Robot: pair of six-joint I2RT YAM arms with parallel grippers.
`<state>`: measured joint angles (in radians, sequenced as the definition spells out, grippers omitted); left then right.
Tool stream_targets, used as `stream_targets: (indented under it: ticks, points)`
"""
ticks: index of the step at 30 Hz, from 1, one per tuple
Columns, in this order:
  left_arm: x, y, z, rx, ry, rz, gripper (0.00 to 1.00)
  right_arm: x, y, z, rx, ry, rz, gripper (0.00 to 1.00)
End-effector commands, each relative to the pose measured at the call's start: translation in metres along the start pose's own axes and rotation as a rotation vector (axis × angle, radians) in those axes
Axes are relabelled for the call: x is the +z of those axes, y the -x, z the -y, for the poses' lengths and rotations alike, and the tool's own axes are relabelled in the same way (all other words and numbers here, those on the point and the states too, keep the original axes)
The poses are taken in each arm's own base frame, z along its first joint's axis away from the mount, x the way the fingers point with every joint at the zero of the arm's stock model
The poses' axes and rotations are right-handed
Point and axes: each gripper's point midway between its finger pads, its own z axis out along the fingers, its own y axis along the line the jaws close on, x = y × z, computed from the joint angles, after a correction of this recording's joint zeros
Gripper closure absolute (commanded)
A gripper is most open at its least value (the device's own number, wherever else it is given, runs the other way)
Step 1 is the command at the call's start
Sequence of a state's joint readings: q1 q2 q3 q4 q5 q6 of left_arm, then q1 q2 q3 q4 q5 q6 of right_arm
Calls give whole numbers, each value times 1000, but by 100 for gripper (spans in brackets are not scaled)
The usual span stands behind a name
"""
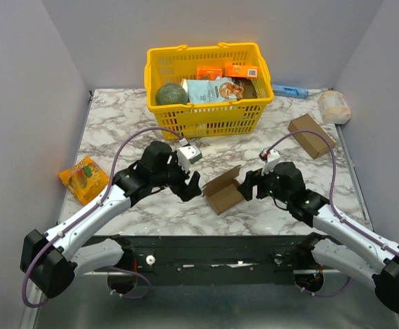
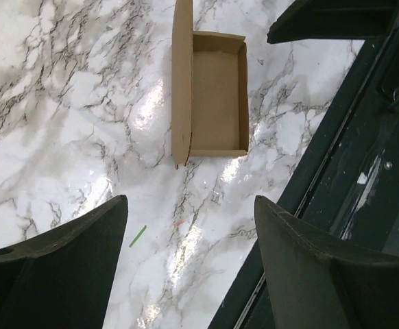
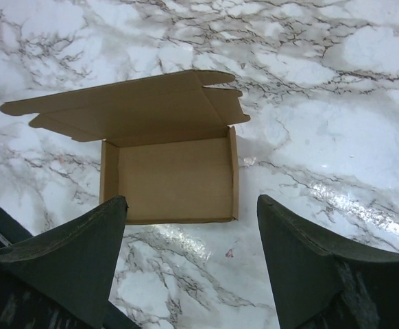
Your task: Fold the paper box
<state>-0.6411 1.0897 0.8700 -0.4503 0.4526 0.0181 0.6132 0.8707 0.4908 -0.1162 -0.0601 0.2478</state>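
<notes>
Top external view: the marble desk [image 1: 117, 130] carried a yellow basket [image 1: 206, 120] at its far edge, well clear. Towards the near edge sat the paper box [image 1: 223, 193], lid raised, its long axis slanting from the left pincer [image 1: 191, 186] to the right pincer [image 1: 246, 186]. Both were spread apart, empty and equally near, with nothing between.

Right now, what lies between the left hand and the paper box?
Only marble tabletop and a green sliver separate the left hand from the paper box, seen in the left wrist view.
</notes>
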Motion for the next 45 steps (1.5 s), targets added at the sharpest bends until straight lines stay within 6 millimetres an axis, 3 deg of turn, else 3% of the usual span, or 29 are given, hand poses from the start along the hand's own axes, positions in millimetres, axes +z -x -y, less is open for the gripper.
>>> stream_targets:
  ticks: [1,5,7,12,16,18,21,23,27,30,31,32,36,40,45]
  points:
    - [3,12,-11,-167,180,152,16,16,1,12,73,-59,28,16]
    - [21,-3,-8,-314,208,241,17,25,8,-3,137,35,59,16]
    - [33,-17,-11,-322,243,235,19,25,8,-8,158,64,63,16]
    - [51,-18,-22,-268,314,249,22,17,13,-15,164,99,96,16]
    - [66,-1,-20,-221,274,301,32,10,8,-14,181,101,111,16]
    - [74,-8,-24,-211,281,271,36,5,2,-13,192,99,113,16]
    - [79,-12,-21,-197,258,254,55,0,-4,-10,197,87,114,16]
    - [80,-16,-19,-187,247,242,61,-2,-8,-8,198,76,106,16]
    - [79,-21,-17,-169,238,227,62,-5,-9,-7,194,70,109,16]
    - [82,-25,-6,-129,170,203,80,-4,-8,-5,191,61,108,16]
    - [83,-25,-4,-118,156,192,94,-4,-6,-5,190,62,110,16]
    - [83,-25,1,-86,129,183,96,-3,-7,-5,187,60,104,16]
    - [72,-19,26,-13,-3,170,100,-9,3,-12,141,95,112,16]
    - [56,-4,44,17,-83,214,100,-32,12,-30,93,170,84,16]
    - [45,10,65,22,-207,191,100,-59,24,-17,50,83,110,16]
